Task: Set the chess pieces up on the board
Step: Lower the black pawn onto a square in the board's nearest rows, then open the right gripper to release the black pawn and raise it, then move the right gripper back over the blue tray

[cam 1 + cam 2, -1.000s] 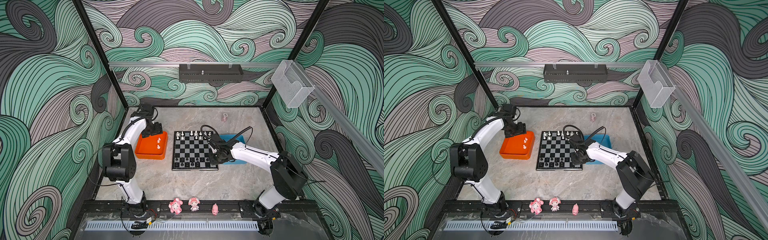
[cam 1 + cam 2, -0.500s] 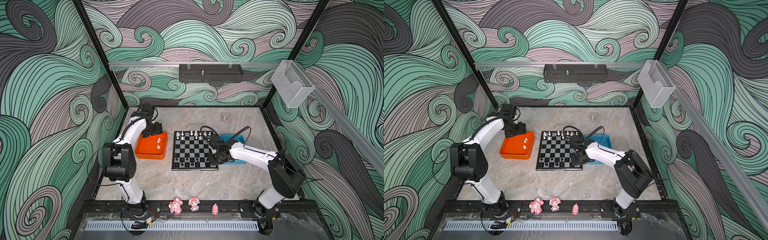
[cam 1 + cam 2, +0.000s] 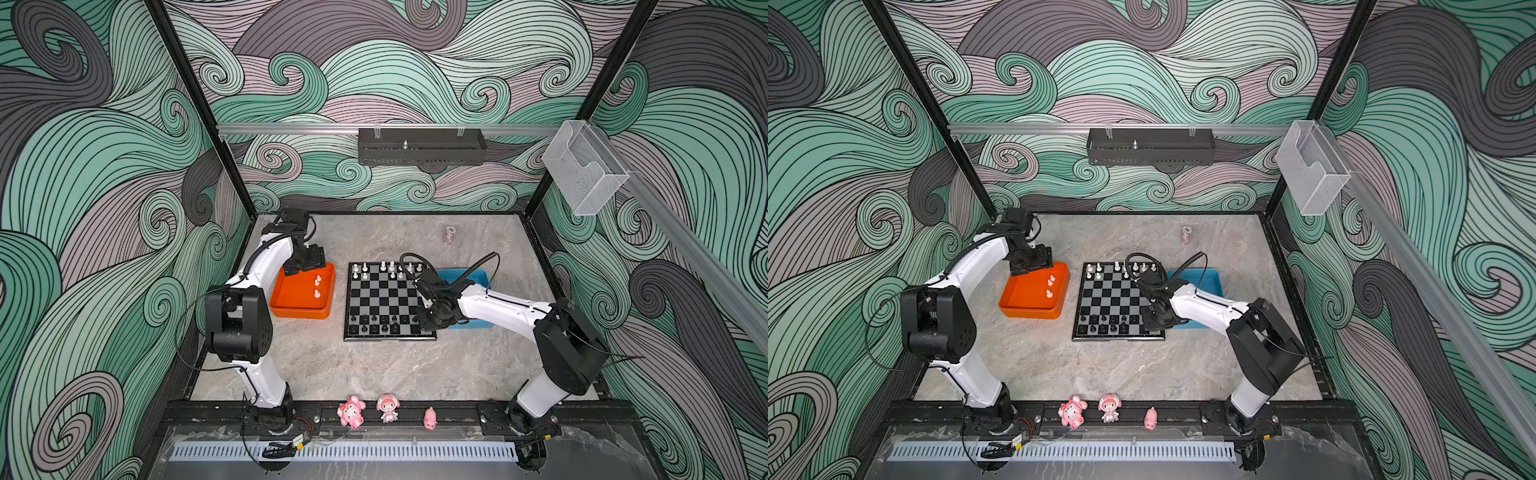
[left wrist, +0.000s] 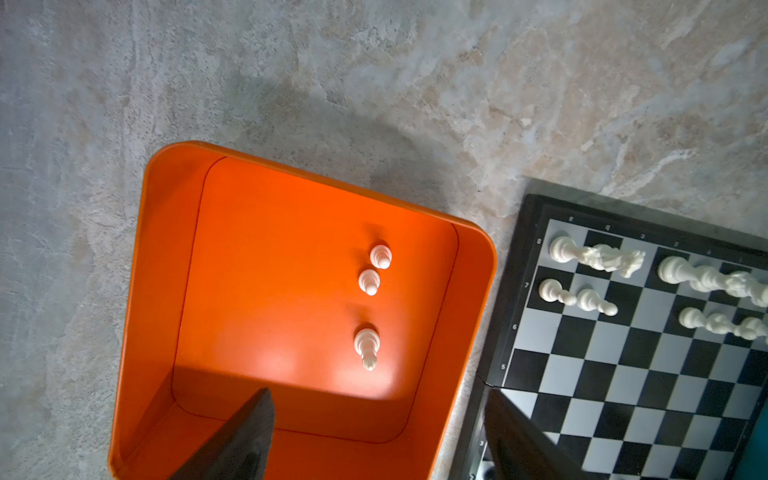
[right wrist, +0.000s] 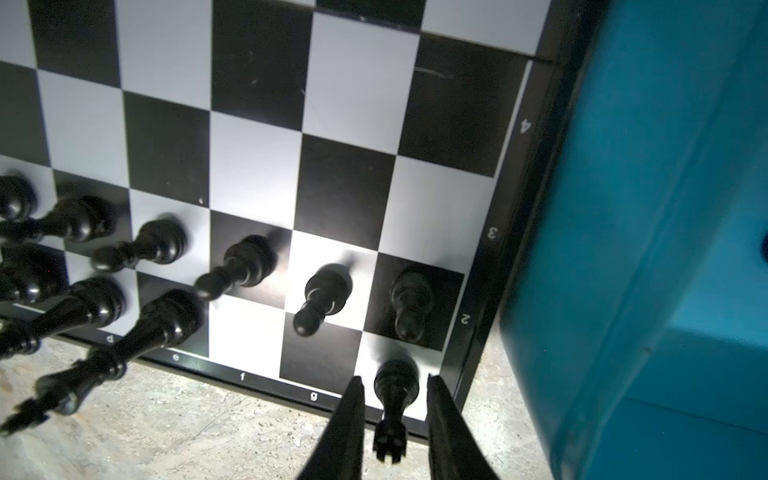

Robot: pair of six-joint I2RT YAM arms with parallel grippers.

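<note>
The board (image 3: 388,299) (image 3: 1113,299) lies mid-table. White chess pieces (image 3: 382,268) stand on its far rows, black ones (image 3: 382,324) on its near rows. My right gripper (image 5: 395,379) (image 3: 424,324) is over the board's near right corner. Its fingers straddle an upright black rook (image 5: 395,386) on the corner square, with a narrow gap on each side, so it is open. My left gripper (image 4: 378,395) (image 3: 307,266) hangs open and empty over the orange tray (image 4: 166,291). Three white pieces (image 4: 369,281) stand in that tray.
A blue tray (image 3: 469,276) (image 5: 665,208) sits against the board's right edge, beside my right gripper. Three pink figurines (image 3: 388,408) stand on the front rail. A small pink object (image 3: 451,233) lies at the back. A black shelf (image 3: 419,145) hangs on the rear wall.
My right gripper's fingers have spread apart from the black rook, which stays standing on the corner square. The left arm has not moved.
</note>
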